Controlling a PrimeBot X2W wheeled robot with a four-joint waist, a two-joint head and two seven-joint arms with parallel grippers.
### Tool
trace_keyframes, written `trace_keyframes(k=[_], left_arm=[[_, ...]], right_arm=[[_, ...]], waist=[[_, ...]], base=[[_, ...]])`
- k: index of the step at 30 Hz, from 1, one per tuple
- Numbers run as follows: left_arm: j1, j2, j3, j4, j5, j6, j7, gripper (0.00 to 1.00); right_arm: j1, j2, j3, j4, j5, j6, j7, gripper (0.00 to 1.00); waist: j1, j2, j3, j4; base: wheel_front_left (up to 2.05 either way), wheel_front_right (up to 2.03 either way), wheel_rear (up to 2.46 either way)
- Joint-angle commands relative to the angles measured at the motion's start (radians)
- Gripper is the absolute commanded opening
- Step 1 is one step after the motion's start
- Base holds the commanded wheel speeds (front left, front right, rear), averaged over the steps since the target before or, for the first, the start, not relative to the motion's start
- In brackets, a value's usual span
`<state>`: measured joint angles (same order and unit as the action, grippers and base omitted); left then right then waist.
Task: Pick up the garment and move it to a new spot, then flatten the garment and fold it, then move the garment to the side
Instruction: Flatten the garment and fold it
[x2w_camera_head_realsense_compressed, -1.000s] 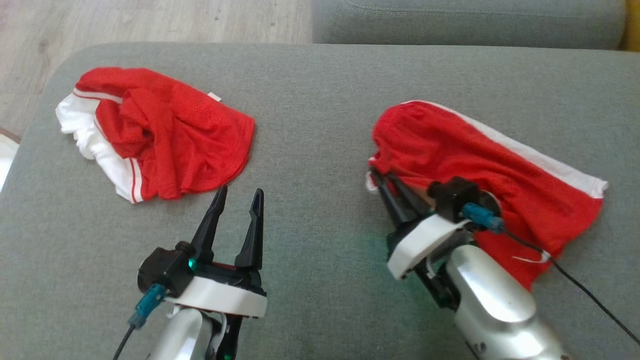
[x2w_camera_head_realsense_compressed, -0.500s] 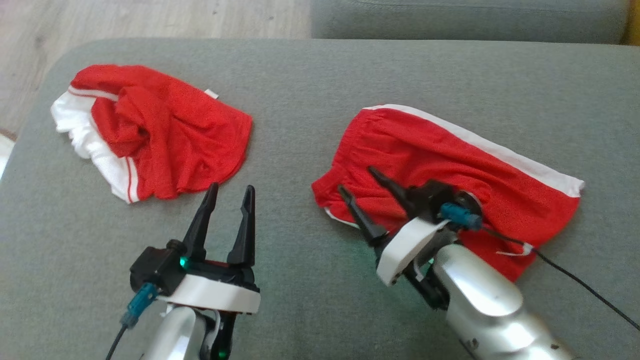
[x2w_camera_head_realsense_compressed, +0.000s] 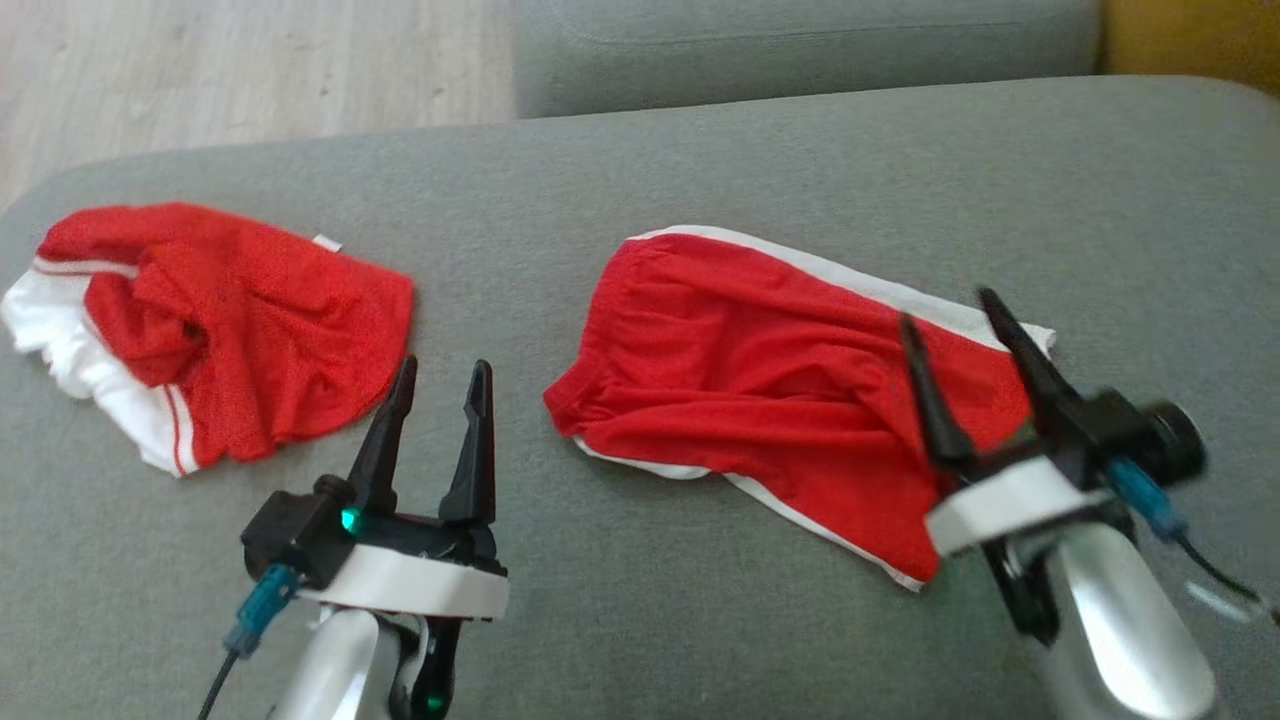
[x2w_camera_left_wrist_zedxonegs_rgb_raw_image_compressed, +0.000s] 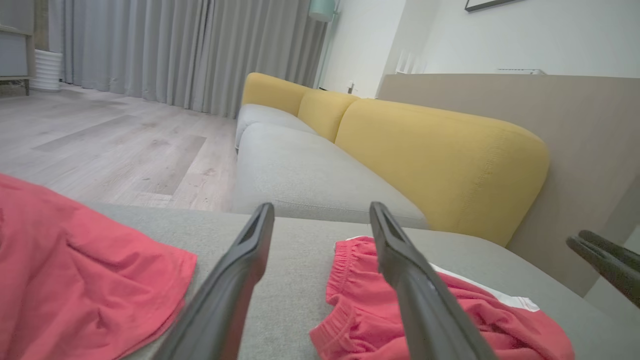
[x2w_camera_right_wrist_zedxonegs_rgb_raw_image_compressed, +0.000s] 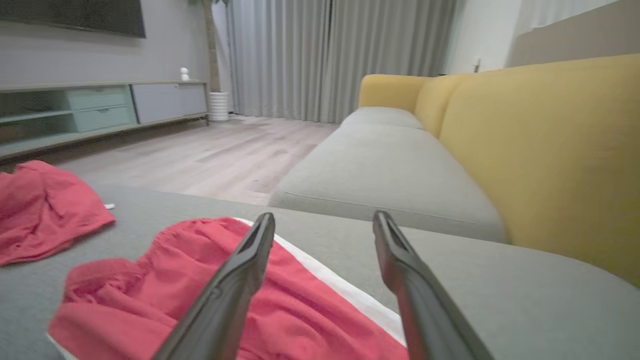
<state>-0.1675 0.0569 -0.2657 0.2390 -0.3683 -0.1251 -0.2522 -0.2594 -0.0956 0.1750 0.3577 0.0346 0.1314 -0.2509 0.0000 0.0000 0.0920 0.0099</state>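
Note:
A red garment with white side trim (x2w_camera_head_realsense_compressed: 760, 370) lies spread and slightly rumpled on the grey cushion (x2w_camera_head_realsense_compressed: 700, 160), right of centre. It also appears in the left wrist view (x2w_camera_left_wrist_zedxonegs_rgb_raw_image_compressed: 350, 290) and the right wrist view (x2w_camera_right_wrist_zedxonegs_rgb_raw_image_compressed: 125, 300). My right gripper (x2w_camera_head_realsense_compressed: 945, 307) is open, hovering over the garment's right end with nothing between its fingers (x2w_camera_right_wrist_zedxonegs_rgb_raw_image_compressed: 324, 214). To the garment's left, my left gripper (x2w_camera_head_realsense_compressed: 442, 365) stands open and empty, fingers pointing away from me (x2w_camera_left_wrist_zedxonegs_rgb_raw_image_compressed: 322, 205). The right gripper's fingers (x2w_camera_left_wrist_zedxonegs_rgb_raw_image_compressed: 600, 255) show at the edge of the left wrist view.
A second red and white garment (x2w_camera_head_realsense_compressed: 240, 330) lies crumpled at the cushion's left end (x2w_camera_left_wrist_zedxonegs_rgb_raw_image_compressed: 75, 280) (x2w_camera_right_wrist_zedxonegs_rgb_raw_image_compressed: 40, 210). Another grey seat (x2w_camera_head_realsense_compressed: 800, 40) lies beyond, with a yellow backrest (x2w_camera_left_wrist_zedxonegs_rgb_raw_image_compressed: 440, 160) to the right. Wooden floor (x2w_camera_head_realsense_compressed: 250, 70) is at the far left.
My right gripper has opened and let go of the garment, which now lies lower and flatter. The right gripper has drawn away to the right. The head camera has shifted.

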Motion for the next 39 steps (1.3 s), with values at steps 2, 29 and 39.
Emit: trace_keyframes(k=[2,29,39], left_arm=[[-0.026,0.010,0.020,-0.032,0.009,-0.006,-0.010,1.00],[-0.039,0.015,-0.005,-0.011,-0.005,-0.006,-0.010,1.00],[-0.042,0.012,-0.001,-0.015,-0.005,-0.006,-0.010,1.00]], right_arm=[[0.044,0.026,-0.040,-0.063,-0.043,-0.001,-0.011,1.00],[0.168,-0.003,0.193,0.064,-0.017,-0.001,0.142,1.00],[0.130,-0.029,0.180,0.140,-0.036,-0.001,0.256,0.58]], waist=[[0.0000,0.0000,-0.006,-0.018],[0.0000,0.0000,0.004,-0.029],[0.0000,0.0000,0.019,-0.001]], base=[[0.00,0.00,0.00],[0.00,0.00,0.00],[0.00,0.00,0.00]])
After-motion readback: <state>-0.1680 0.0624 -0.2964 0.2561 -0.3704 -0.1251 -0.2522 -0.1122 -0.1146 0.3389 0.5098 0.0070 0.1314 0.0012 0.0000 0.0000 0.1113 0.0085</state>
